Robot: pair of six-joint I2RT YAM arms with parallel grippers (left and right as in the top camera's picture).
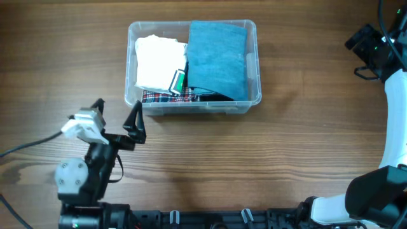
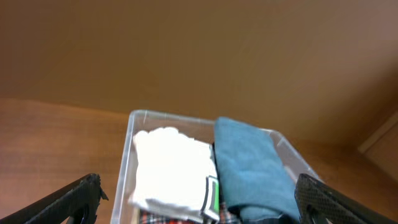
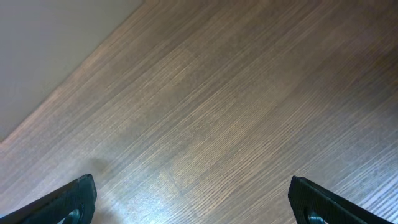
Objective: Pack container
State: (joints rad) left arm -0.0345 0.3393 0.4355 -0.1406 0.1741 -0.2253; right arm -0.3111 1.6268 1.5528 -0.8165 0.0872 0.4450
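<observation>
Wood-grain table [image 1: 254,159] underneath, brown, with a plain tan wall [image 2: 199,43] behind in the left wrist view.

At the left gripper [image 1: 117,114]: spread wide, nothing held. Hovers at the near left of the table, just off the front-left corner of the container [image 1: 254,70], with both fingertips well above the clear wall (not touching). Through its own camera, frames the container between two black fingers [image 2: 68,202], far apart at the bottom corners of the view.

At the right gripper [image 3: 189,199]: likewise gaping wide, gripping nothing, only wood grain between the black fingers [image 3: 68,199]. Hangs from the right arm [image 1: 395,108] at the far right of the table, well apart from the container (fingers hard to make out from overhead).

Beyond the left gripper, the container: clear plastic, upright, at the far middle of the table, long side toward the arms. Inside, on the left, a folded white cloth [image 1: 159,60]. On the right, a folded blue cloth [image 1: 217,57], filling that half from far wall to near wall. Along the near wall, under the white one, a strip of red plaid cloth [image 1: 168,97]. Between white and blue, a small green-and-white tag [image 1: 178,81]. Under the blue cloth's near edge, something dark, too hidden to name.
</observation>
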